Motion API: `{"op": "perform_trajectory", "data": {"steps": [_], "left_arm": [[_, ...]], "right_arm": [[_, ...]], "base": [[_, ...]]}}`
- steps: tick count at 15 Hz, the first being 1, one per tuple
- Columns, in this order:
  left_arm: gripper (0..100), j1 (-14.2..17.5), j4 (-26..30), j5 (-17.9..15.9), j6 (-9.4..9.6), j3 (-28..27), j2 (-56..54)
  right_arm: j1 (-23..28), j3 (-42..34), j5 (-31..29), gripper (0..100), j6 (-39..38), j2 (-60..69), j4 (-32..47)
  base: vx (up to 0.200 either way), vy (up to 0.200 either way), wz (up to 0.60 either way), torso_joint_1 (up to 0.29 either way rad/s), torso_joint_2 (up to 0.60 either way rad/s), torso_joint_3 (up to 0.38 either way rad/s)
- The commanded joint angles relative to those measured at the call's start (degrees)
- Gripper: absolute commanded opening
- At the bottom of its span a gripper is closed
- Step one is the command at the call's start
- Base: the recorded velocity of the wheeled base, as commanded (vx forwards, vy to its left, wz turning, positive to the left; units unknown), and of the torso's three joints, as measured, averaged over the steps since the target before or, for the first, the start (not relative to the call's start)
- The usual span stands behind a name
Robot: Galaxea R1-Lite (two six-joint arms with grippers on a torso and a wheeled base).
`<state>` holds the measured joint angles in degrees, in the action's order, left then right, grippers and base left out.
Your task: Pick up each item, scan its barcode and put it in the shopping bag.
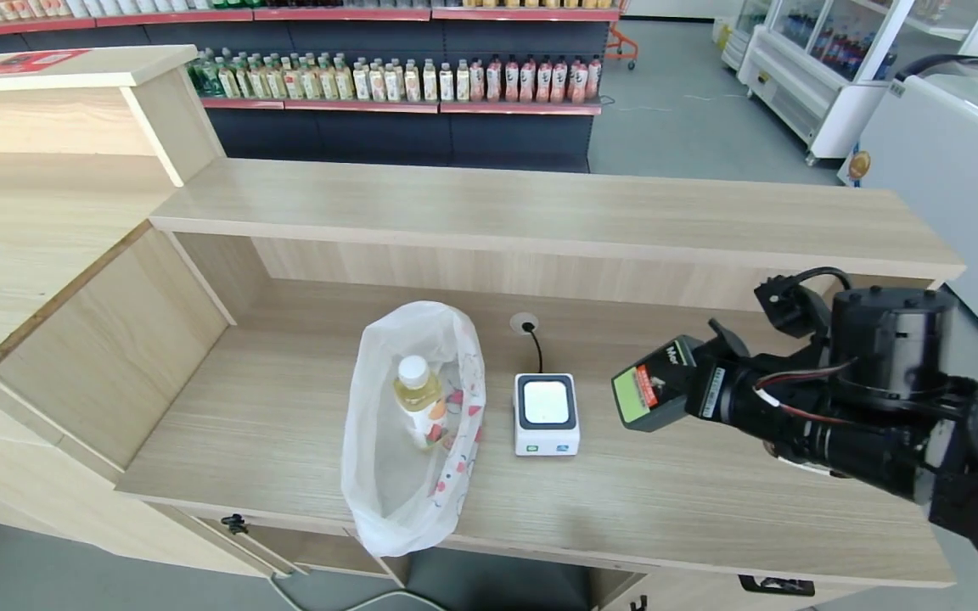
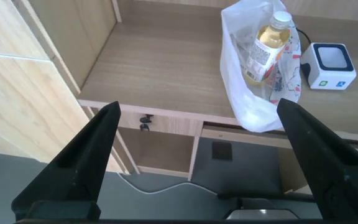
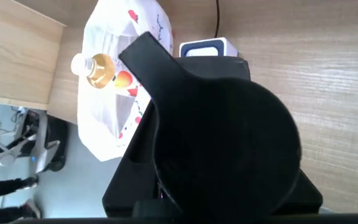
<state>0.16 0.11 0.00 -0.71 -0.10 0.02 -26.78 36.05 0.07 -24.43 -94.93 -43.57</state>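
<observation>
My right gripper point(image 1: 677, 383) is shut on a dark container point(image 1: 637, 395) with a green and red label, held above the counter just right of the white barcode scanner point(image 1: 546, 413). In the right wrist view the dark container point(image 3: 229, 143) hides most of the counter below, with the scanner point(image 3: 204, 46) just beyond it. Left of the scanner, the white shopping bag point(image 1: 387, 484) lies open with a yellow drink bottle point(image 1: 419, 407) inside. My left gripper point(image 2: 197, 112) hangs open off the counter's front edge, facing the bag point(image 2: 247, 102) and bottle point(image 2: 266, 43).
The scanner's cable runs back to a round hole point(image 1: 524, 322) in the wooden counter point(image 1: 667, 509). A raised ledge point(image 1: 540, 212) walls the back and a wooden panel point(image 1: 107, 339) the left. Bare counter lies right of the scanner and left of the bag.
</observation>
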Motion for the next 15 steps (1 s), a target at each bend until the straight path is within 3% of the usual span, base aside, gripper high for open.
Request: {"op": "perform_trajectory", "data": {"steps": [1, 4, 9, 15], "left_arm": [[100, 0.02, 0.07, 0.00, 0.00, 0.01, -0.02], [100, 0.02, 0.07, 0.00, 0.00, 0.01, -0.02], [100, 0.02, 0.07, 0.00, 0.00, 0.01, -0.02], [100, 0.02, 0.07, 0.00, 0.00, 0.01, -0.02]], "right_arm": [[-0.11, 1.22, -0.60, 0, 0.79, -7.38, -1.87], [0.15, 2.80, -0.69, 0, 2.02, -12.74, -3.01], [1.73, 3.59, -2.45, 0, 5.45, -20.74, -11.63], [2.52, 12.91, -2.18, 0, 5.89, -26.36, -11.27]], "base": [[0.000, 0.000, 0.00, 0.000, 0.00, 0.000], [0.000, 0.000, 0.00, 0.000, 0.00, 0.000], [0.000, 0.000, 0.00, 0.000, 0.00, 0.000], [0.000, 0.000, 0.00, 0.000, 0.00, 0.000]]}}
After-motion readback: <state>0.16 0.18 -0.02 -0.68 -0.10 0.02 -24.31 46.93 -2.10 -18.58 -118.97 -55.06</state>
